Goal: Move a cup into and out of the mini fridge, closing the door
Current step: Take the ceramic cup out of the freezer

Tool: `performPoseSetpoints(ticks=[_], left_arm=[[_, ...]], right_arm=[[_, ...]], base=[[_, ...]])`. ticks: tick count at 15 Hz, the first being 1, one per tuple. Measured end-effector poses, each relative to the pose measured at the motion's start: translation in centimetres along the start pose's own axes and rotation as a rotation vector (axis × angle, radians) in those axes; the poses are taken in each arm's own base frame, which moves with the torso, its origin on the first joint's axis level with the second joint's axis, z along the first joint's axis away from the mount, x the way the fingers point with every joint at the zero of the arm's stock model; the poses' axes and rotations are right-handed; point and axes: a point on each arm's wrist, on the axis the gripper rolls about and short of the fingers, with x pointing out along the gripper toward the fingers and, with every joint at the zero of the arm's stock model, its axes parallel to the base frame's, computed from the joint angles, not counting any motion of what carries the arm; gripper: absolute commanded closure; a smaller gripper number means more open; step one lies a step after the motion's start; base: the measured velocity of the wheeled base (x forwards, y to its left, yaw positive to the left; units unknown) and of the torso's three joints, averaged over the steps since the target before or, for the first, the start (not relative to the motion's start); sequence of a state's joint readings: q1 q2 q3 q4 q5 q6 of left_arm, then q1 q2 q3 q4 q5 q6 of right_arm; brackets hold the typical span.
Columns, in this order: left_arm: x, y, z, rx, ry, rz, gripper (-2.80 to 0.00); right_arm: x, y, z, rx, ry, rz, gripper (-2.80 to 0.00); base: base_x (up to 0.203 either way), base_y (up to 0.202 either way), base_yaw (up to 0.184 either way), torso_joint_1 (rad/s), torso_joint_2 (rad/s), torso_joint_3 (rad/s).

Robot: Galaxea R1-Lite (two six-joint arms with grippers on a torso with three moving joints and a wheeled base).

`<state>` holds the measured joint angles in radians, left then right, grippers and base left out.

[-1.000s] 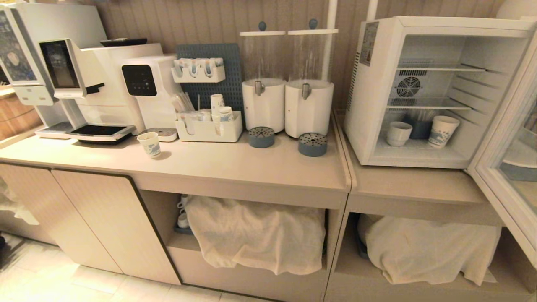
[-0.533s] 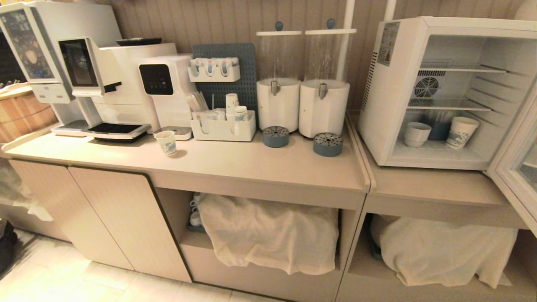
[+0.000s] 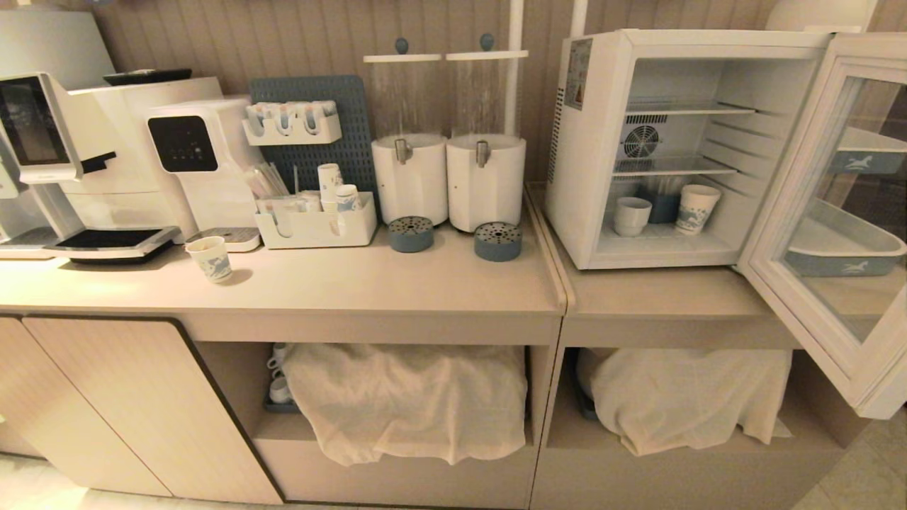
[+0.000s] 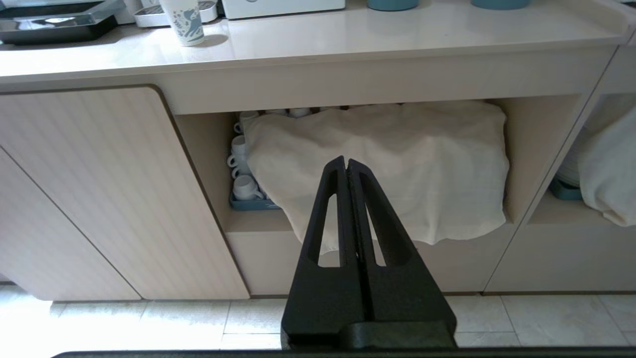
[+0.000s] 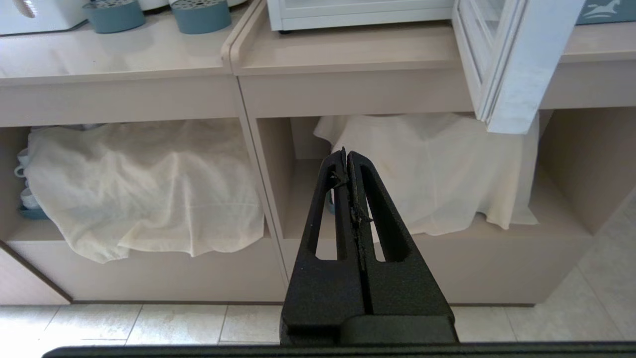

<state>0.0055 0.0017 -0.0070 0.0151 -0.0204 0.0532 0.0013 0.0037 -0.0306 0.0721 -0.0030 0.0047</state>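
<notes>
The mini fridge [image 3: 588, 142] stands on the right counter section with its door [image 3: 815, 234] swung wide open to the right. On its floor sits the small white cup [image 3: 631, 215], beside a blue-printed paper cup [image 3: 696, 209]. Neither arm shows in the head view. My left gripper [image 4: 345, 161] is shut and empty, low in front of the cloth-covered shelf. My right gripper [image 5: 346, 154] is shut and empty too, low before the shelf under the fridge. The door's lower corner [image 5: 507, 99] hangs above and to the right of it.
Two white drink dispensers [image 3: 446, 177] and two blue drip cups [image 3: 497, 241] stand left of the fridge. A coffee machine [image 3: 106, 156], an organiser tray [image 3: 319, 227] and a paper cup [image 3: 211, 258] are further left. Cloths [image 3: 411, 397] cover the open shelves below.
The whole head view has shifted: the fridge and its open door now sit further left and more fully in view. Nothing on the counter has moved.
</notes>
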Motion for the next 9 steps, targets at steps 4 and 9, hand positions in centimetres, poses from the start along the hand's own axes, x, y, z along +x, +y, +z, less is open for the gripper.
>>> performPoseSetpoints(ticks=[4,9], left_arm=[[-0.05,-0.01,0.03,0.001,0.007,-0.003,0.0],[-0.05,0.0,0.05,0.001,0.006,-0.003,0.0]], right_arm=[[0.0,0.0,0.02,0.0,-0.001,0.0,0.0],[0.0,0.0,0.0,0.0,0.0,-0.001,0.0]], base=[[0.085,-0.001,-0.003,-0.001,0.0,0.002],[0.188,0.0,0.001,0.003,0.0,0.0]])
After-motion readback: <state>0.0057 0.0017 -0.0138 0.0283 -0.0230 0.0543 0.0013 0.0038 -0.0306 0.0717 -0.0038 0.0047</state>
